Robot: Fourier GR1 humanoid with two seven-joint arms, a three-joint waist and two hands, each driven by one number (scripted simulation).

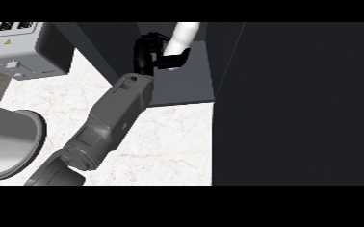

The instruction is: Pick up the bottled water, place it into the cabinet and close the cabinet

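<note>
The bottled water (183, 36) is a white bottle, leaning to the right inside the open cabinet (183, 84) at the top middle of the head view. My left hand (146, 53) is shut on the bottle's lower part, with fingers curled over its far side and the thumb across its near side. The grey forearm (117, 115) comes up from the lower left and ends at the cabinet's opening. The bottle's base is hidden behind the hand, so I cannot tell whether it touches the cabinet's floor. My right hand shows nowhere.
A large dark cabinet door (292, 106) fills the right side. On the marble counter (171, 144), a grey appliance (28, 48) stands at the top left and a round grey metal pan (14, 142) lies at the left edge.
</note>
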